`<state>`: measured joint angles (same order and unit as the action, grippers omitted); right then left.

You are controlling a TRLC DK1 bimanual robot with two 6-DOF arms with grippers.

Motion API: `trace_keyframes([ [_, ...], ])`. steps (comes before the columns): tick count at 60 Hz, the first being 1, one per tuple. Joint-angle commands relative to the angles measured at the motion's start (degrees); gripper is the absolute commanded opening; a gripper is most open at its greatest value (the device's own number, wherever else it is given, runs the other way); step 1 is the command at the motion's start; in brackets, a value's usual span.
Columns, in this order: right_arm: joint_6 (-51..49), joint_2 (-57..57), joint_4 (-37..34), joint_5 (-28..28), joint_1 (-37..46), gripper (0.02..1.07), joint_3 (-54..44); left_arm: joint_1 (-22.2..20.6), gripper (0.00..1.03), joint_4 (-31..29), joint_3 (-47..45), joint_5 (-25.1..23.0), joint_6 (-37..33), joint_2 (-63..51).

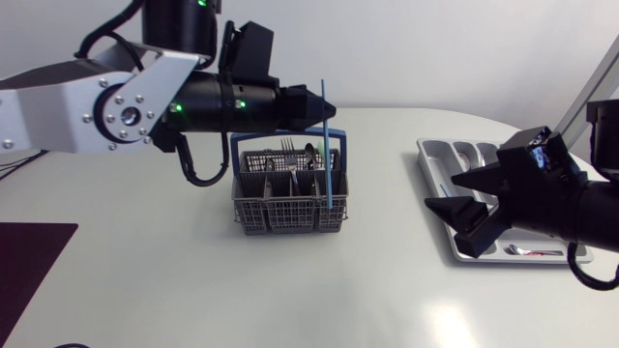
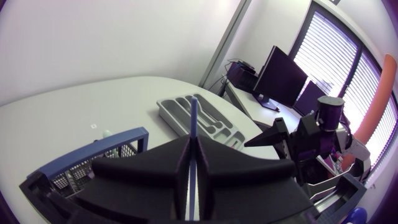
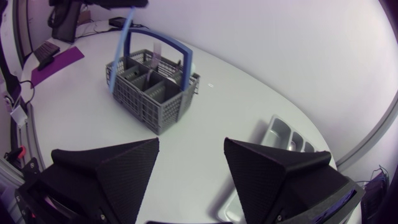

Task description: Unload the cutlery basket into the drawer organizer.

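Note:
A grey wire cutlery basket point(image 1: 288, 208) with a blue handle stands mid-table, with forks point(image 1: 290, 147) and other cutlery upright in it. My left gripper point(image 1: 319, 108) hovers above its right end, shut on a thin blue utensil point(image 1: 327, 145) that hangs almost upright. In the left wrist view the blue utensil point(image 2: 193, 118) sticks out ahead between the closed fingers point(image 2: 155, 168). Its lower end reaches down to the basket; I cannot tell whether it is clear of it. My right gripper point(image 1: 443, 191) stands open and empty at the near left side of the grey drawer organizer point(image 1: 435, 155).
A spoon point(image 1: 532, 251) lies in the organizer's front compartment. A dark purple mat point(image 1: 29, 261) covers the table's front left corner. The organizer point(image 3: 277, 130) sits close to the table's right edge, just ahead of my right gripper point(image 3: 189, 149).

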<state>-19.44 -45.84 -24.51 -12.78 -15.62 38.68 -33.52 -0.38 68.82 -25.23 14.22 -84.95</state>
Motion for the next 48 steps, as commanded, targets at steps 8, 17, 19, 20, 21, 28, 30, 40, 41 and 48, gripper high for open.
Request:
trace_keyframes([
  [8, 7.5, -6.6, -0.2, -5.8, -5.5, 0.78, 5.4, -0.1, 0.04, -0.7, 3.6, -7.9, 3.5, -5.3],
  [17, 11.3, -13.6, 2.7, -10.5, -7.7, 0.77, 7.8, -1.0, 0.04, -0.7, 4.6, -9.7, 3.9, -7.3],
  [19, 11.8, -14.9, 3.2, -11.0, -8.1, 0.77, 8.2, -1.1, 0.04, -0.6, 4.6, -9.7, 3.9, -7.5],
  [20, 11.9, -15.4, 3.3, -11.2, -8.2, 0.77, 8.3, -1.2, 0.04, -0.6, 4.6, -9.8, 3.9, -7.6],
  [21, 12.1, -16.1, 3.6, -11.6, -8.4, 0.77, 8.5, -1.3, 0.04, -0.6, 4.6, -9.8, 4.0, -7.7],
  [28, 13.8, -18.7, 5.0, -12.1, -10.5, 0.76, 9.6, -1.4, 0.04, -0.3, 4.6, -9.8, 4.1, -8.0],
  [30, 14.0, -19.0, 5.5, -12.1, -11.1, 0.73, 9.8, -1.4, 0.04, -0.2, 4.5, -9.8, 4.1, -8.0],
  [40, 14.6, -22.2, 7.2, -12.1, -11.9, 0.60, 10.8, -1.6, 0.04, -0.1, 4.1, -10.0, 4.8, -8.0],
  [41, 14.5, -22.3, 7.4, -12.1, -11.9, 0.58, 10.9, -1.6, 0.04, -0.1, 4.0, -10.0, 4.9, -8.0],
  [48, 14.5, -23.1, 7.9, -12.1, -12.0, 0.43, 11.3, -1.7, 0.04, 0.2, 4.0, -10.1, 5.0, -8.0],
])
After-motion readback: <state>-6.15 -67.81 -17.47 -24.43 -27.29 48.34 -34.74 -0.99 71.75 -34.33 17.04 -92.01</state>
